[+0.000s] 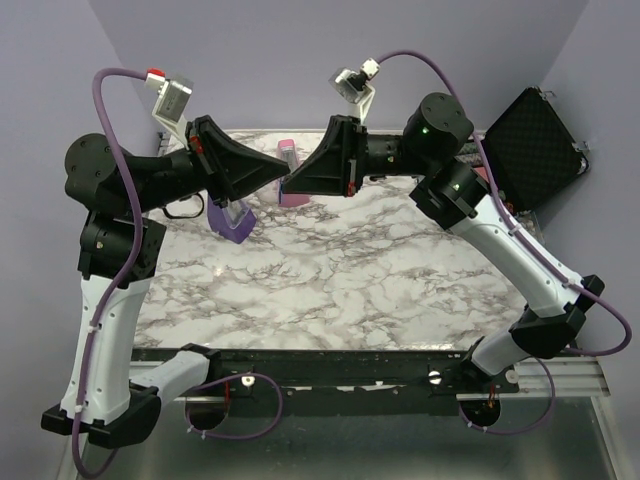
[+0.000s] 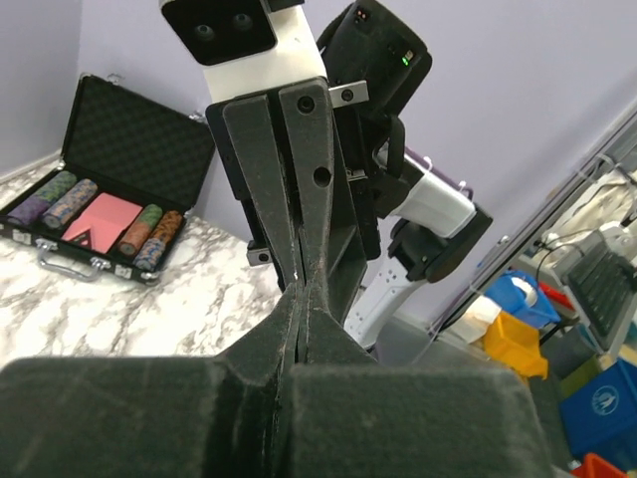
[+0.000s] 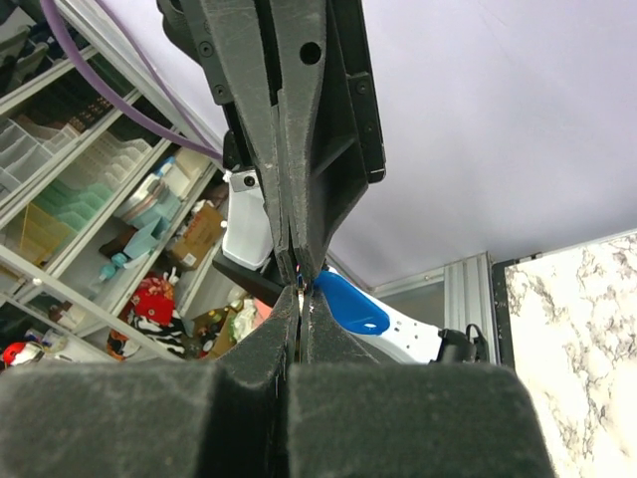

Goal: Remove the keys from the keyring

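Both arms meet tip to tip in the air above the far part of the marble counter (image 1: pixel 330 290). The left end effector (image 1: pixel 279 178) has its fingers pressed together, and what they pinch is hidden at the junction. The right end effector (image 3: pixel 299 311) is likewise pressed together, apparently on the keys (image 3: pixel 348 304). The blue head of the keys juts out just beside its fingertips, with a sliver of bright metal at the pinch point. From above, the keys are mostly hidden between the two tips. A pink wedge (image 1: pixel 294 197) and a purple wedge (image 1: pixel 232 222) lie on the counter below, and an open chip case (image 1: pixel 535 140) stands well apart at the right. The step in hand is judged to be working a key off the ring. To do it well, one end effector should hold the ring steady while the other draws the key along the coil rather than straight outward. The pull should be slow, with both grips firm, since a slip would drop the bundle onto the counter. Which end effector holds the ring cannot be told.
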`<state>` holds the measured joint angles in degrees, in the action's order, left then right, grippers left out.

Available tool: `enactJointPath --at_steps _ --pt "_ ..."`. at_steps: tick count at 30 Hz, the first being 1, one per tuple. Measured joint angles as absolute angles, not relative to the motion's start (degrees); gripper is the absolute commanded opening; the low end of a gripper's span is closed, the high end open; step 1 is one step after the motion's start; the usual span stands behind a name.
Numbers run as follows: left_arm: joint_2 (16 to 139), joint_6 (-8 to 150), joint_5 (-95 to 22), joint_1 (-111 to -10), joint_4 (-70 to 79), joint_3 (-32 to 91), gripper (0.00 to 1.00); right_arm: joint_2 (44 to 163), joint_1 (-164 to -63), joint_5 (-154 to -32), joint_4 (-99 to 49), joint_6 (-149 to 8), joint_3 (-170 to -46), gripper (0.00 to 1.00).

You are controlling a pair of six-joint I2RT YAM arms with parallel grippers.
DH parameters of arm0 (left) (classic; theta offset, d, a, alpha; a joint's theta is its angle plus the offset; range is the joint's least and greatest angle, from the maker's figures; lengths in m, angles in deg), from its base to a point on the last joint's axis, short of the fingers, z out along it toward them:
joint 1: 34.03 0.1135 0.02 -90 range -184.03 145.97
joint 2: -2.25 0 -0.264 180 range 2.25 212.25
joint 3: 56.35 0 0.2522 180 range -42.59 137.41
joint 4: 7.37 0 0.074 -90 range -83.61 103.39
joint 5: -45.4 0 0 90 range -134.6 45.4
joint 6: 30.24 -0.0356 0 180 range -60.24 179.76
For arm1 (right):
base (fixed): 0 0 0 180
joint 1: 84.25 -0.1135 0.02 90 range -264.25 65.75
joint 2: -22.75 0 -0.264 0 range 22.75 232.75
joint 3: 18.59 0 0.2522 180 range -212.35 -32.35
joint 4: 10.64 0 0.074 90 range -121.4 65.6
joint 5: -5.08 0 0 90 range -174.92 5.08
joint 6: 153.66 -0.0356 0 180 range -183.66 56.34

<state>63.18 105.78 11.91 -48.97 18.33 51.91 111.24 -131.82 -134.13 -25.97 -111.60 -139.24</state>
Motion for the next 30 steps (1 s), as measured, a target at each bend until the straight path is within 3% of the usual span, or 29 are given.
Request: enactJointPath --at_steps 17,26,29,30 --pt "63.88 84.9 10.67 -54.8 34.55 57.13 0.0 111.37 -131.43 -138.72 -33.95 -109.5 -140.58 0.01" --pt "65.19 81.38 10.62 -57.05 36.54 58.25 0.0 111.37 -130.66 -141.45 -35.04 -109.09 -140.82 0.01" --pt "66.37 81.45 10.62 -57.14 36.74 59.03 0.16 111.37 -130.31 -141.63 -35.21 -109.09 -140.82 0.01" --pt "66.98 81.6 10.64 -57.14 36.93 59.64 0.26 111.37 -130.07 -141.63 -35.19 -109.09 -140.82 0.01"
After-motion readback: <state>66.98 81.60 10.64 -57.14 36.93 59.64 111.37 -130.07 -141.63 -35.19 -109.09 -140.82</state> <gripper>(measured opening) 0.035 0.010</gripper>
